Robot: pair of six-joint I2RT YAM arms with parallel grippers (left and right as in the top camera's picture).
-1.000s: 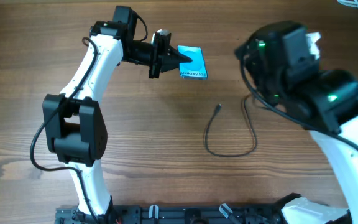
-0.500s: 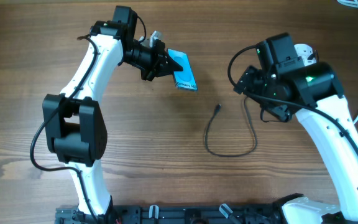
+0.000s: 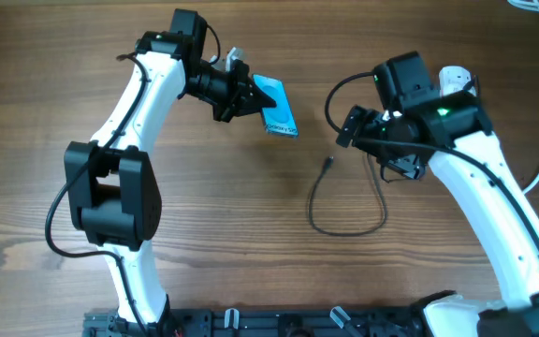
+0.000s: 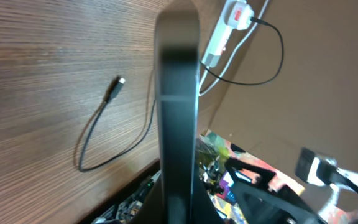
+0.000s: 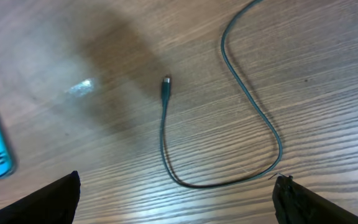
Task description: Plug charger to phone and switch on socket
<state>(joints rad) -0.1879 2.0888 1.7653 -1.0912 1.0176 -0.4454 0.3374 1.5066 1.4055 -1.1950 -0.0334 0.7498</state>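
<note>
Gripping the phone, cable lying loose

My left claw (image 3: 254,97) is clamped on the small cyan-screened rectangular smartphone (image 3: 280,112), tilted, at the far middle of the brown wooden surface (image 3: 251,271). My right claw (image 3: 344,127) hangs spread open near the thin black charger cable (image 3: 347,230), whose connector tip (image 3: 329,163) lies unplugged. The white power strip (image 4: 232,12) sits far right.

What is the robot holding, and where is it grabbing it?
The left gripper pinches the phone by one edge. The right gripper is open and holds nothing.
</note>
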